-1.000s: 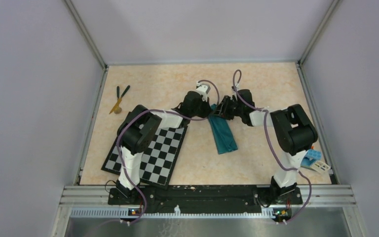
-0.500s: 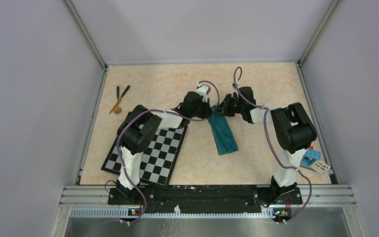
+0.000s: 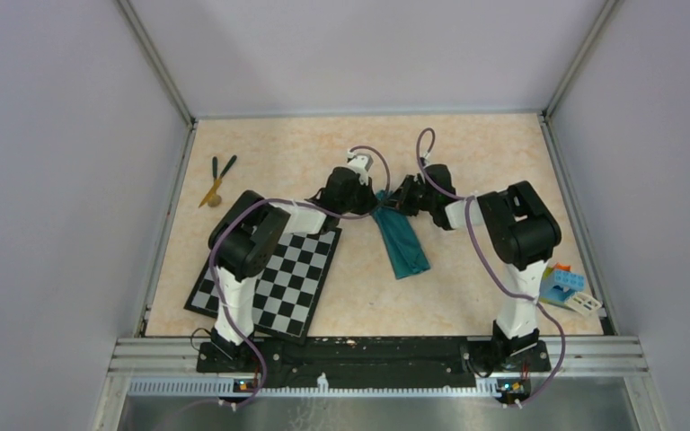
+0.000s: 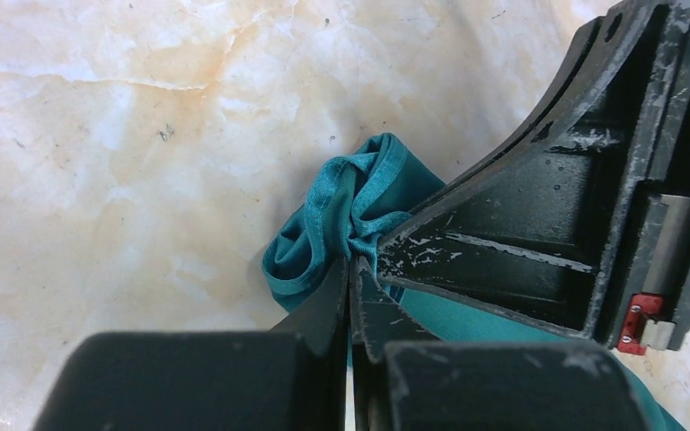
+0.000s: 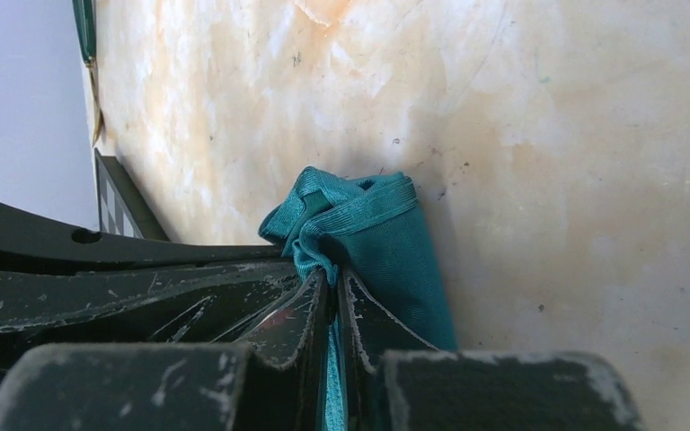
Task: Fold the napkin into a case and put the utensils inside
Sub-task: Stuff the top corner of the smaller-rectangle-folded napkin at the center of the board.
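Observation:
The teal napkin point(image 3: 402, 244) lies folded as a narrow strip in the middle of the table, slanting toward the near right. My left gripper point(image 3: 375, 200) and right gripper point(image 3: 394, 204) meet at its far end. In the left wrist view the left gripper point(image 4: 352, 266) is shut on a bunched corner of the napkin point(image 4: 323, 215). In the right wrist view the right gripper point(image 5: 332, 275) is shut on the same bunched end point(image 5: 386, 242), cloth showing between its jaws. The utensils point(image 3: 216, 180) lie together at the far left of the table.
A black-and-white checkerboard mat point(image 3: 269, 280) lies at the near left, under the left arm. Blue and white toy blocks point(image 3: 561, 284) sit at the near right edge by the right arm's base. Metal rails and grey walls enclose the table.
The right gripper has closed onto the napkin's far end beside the left gripper. Both grippers and that end of the napkin have shifted slightly left.

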